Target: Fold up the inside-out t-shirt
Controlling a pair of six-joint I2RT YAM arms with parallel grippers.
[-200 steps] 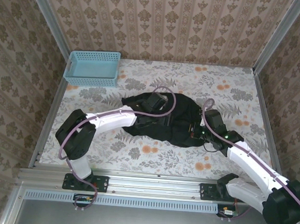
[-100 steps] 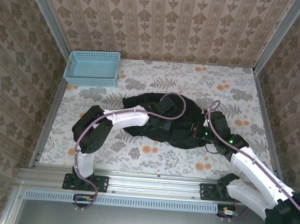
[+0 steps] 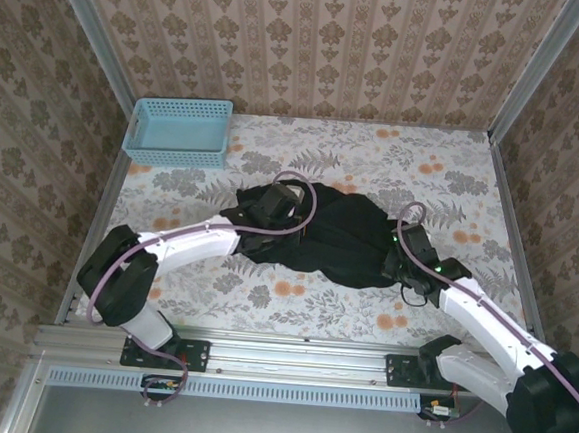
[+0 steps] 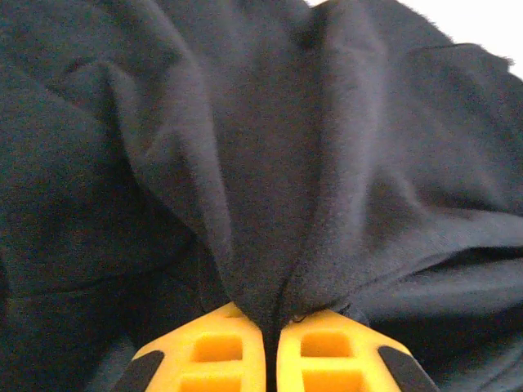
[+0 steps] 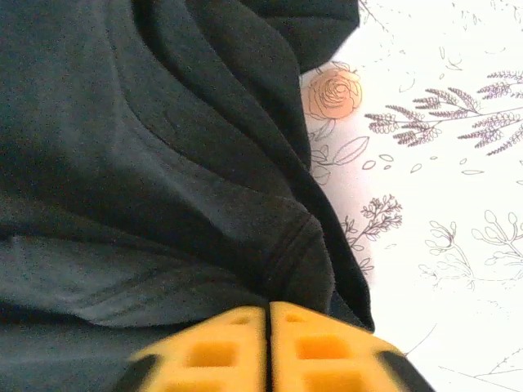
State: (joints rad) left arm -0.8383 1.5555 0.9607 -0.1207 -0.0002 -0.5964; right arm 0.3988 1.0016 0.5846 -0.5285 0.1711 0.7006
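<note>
The black t-shirt [image 3: 340, 236] lies bunched at the middle of the flower-printed counter [image 3: 453, 174], well apart from a light blue basket [image 3: 174, 154] in the far left corner. Patterned brown wallpaper [image 3: 314, 38] closes in three sides, and a metal rail [image 3: 289, 355] runs along the near edge. My left jaws are pressed together, pinching a ridge of the cloth. My right jaws meet at a fold on the shirt's right edge; whether cloth is caught between them I cannot tell.
</note>
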